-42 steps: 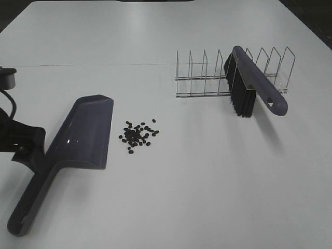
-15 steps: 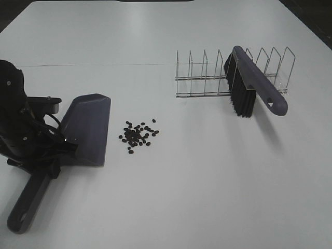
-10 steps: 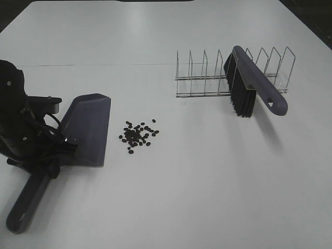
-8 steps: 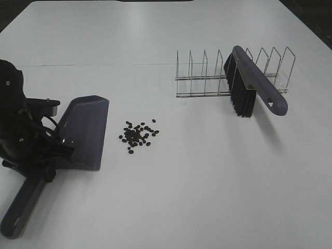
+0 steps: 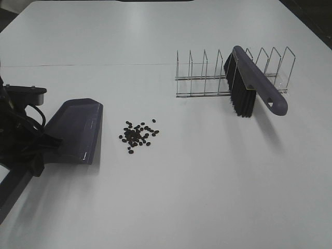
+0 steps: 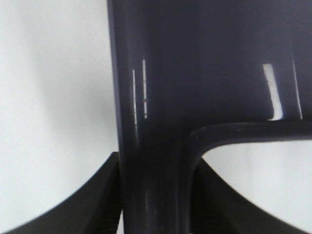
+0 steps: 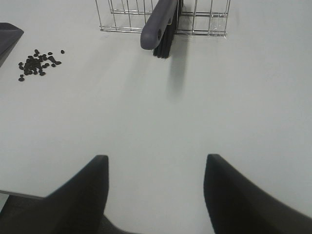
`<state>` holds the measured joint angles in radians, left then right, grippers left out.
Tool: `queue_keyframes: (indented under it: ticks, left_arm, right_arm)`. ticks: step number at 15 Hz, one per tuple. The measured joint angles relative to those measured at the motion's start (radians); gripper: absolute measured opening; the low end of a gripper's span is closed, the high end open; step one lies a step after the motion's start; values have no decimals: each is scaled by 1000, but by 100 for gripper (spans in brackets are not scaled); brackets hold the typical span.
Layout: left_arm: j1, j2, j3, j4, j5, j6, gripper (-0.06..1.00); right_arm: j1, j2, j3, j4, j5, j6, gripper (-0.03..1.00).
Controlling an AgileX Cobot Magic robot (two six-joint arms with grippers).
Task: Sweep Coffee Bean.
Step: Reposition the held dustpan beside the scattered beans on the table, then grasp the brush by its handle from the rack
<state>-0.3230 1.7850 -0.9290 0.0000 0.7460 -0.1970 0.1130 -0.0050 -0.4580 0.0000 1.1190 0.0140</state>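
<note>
Left wrist view: my left gripper is clamped on the dustpan handle. My right gripper hangs empty with jaws apart, above the near edge of the surface, well short of the coffee bean pile. I judge this step to be placing the pan: its lip lies near the pile's left, not touching. Next I'd fetch the brush, which leans in the wire rack beyond the pile, to its right. The stretch between them is bare.
</note>
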Motion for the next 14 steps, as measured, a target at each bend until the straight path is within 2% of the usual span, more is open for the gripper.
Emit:
queue_keyframes:
  ticks: [8,9,11,12,13,14]
  left_arm:
    - [0,-48,1,0,-11,-15,33]
    - [0,-48,1,0,-11,-18,33]
    - [0,-48,1,0,-11,-18,33]
    - [0,-48,1,0,-11,-18,33]
    - [0,-48,1,9,-11,-18,33]
    - [0,-48,1,10,-12,-18,33]
  right_arm:
    - [0,12,-12,0,-16,8,55]
    - [0,56,-26,7,-16,22,59]
    - [0,199,-66,55,-16,36,80]
    - [0,233,-76,64,-16,36,86]
    - [0,398,-132,95,-25,27,95]
    - [0,483,-160,99,-47,26,97]
